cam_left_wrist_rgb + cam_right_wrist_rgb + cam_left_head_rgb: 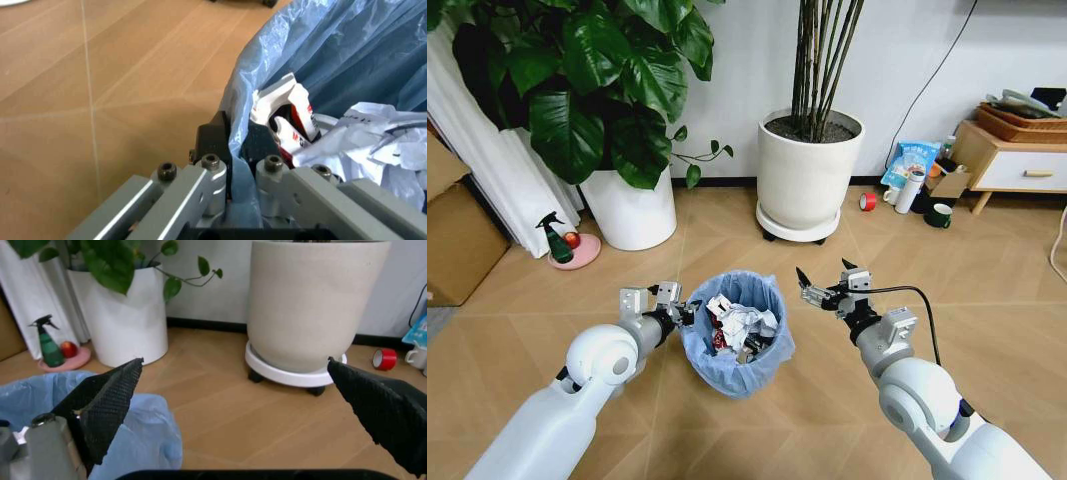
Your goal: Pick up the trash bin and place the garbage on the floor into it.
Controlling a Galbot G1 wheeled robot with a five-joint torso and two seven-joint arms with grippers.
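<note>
The trash bin (pixel 737 345), small and round with a crinkled light-blue bag, is in front of me above the herringbone floor (pixel 727 245). Garbage lies inside it: crumpled white paper (pixel 745 322) (pixel 373 147) and a red-and-white wrapper (pixel 288 112). My left gripper (pixel 679 306) (pixel 235 146) is shut on the trash bin's near-left rim (pixel 235 107), with the bag pinched between its fingers (pixel 213 137). My right gripper (pixel 825 284) (pixel 247 400) hangs open just right of the trash bin (pixel 143 432), holding nothing. I cannot tell whether the bin touches the floor.
Two large white plant pots (pixel 630 210) (pixel 810 175) stand behind the bin. A green spray bottle on a pink dish (pixel 559 243) and a cardboard box (pixel 457 240) are at the left. A red tape roll (pixel 868 201), a green mug (pixel 939 215) and a wooden cabinet (pixel 1017 165) are at the right.
</note>
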